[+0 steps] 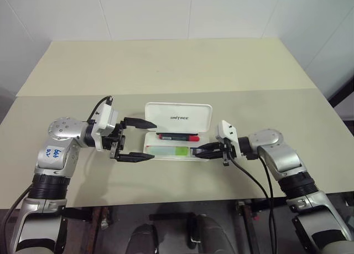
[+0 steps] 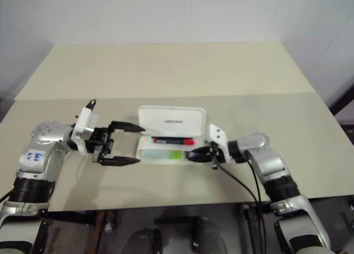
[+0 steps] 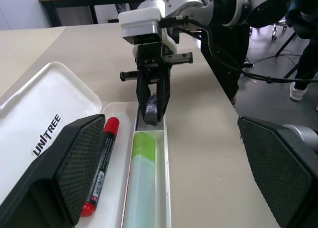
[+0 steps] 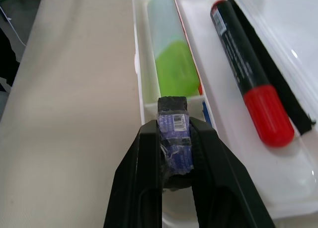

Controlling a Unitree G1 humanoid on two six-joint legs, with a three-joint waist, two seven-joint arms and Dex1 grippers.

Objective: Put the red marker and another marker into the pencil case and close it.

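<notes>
The pencil case [image 1: 178, 118] lies open on the beige table [image 1: 166, 71], its lid standing up at the far side with the "UNITREE" lettering facing the robot. The red marker [image 1: 178, 137] lies lengthwise in the far compartment of the tray, red cap toward the robot's right. The pale green marker [image 1: 168, 151] lies in the near compartment, parallel to the red one, its lime band toward the right.

The right gripper [image 4: 174, 138] sits at the right end of the tray, over the near compartment, fingers pinching a small dark block with a blue printed label [image 4: 174, 133]. The left gripper [image 1: 133, 140] hovers just beside the case's left end, fingers spread wide, holding nothing.
</notes>
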